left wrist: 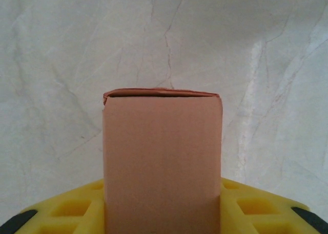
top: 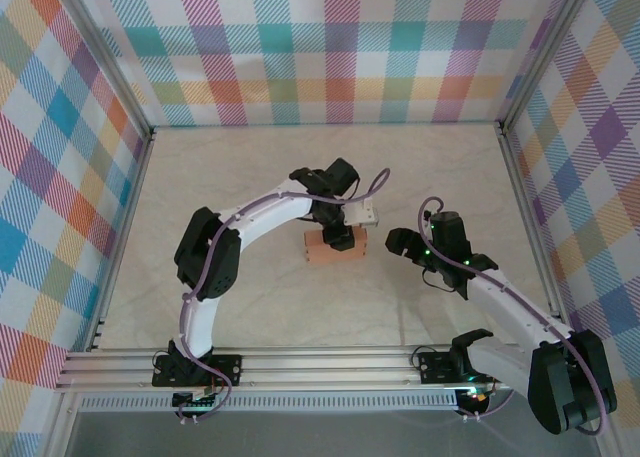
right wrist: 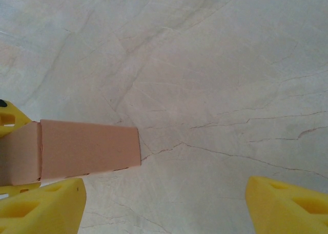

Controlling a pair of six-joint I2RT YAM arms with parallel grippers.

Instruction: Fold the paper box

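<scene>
1. The box (top: 318, 249) is a closed, upright salmon-orange carton near the middle of the desk (top: 250, 177), with its long side running left to right.
2. The left gripper (top: 340, 241) reaches over the box from the far left and covers the right part of its top.
3. In the left wrist view the box stands up between that gripper's yellow fingers (left wrist: 66, 209), which show on both sides of its lower end. A thin dark gap runs under the card edge at the box's far end.
4. In the right wrist view one of those fingers lies against each long side of the box. I cannot tell whether the left jaws are clamped on it or only close beside it.
5. The right gripper (top: 402, 245) sits just right of the box and apart from it. Its jaws are wide apart, with bare desk between them.
6. In the right wrist view a crease crosses the box near its left end.
7. Plaid walls (top: 320, 47) stand on the left, far and right sides of the desk.
</scene>
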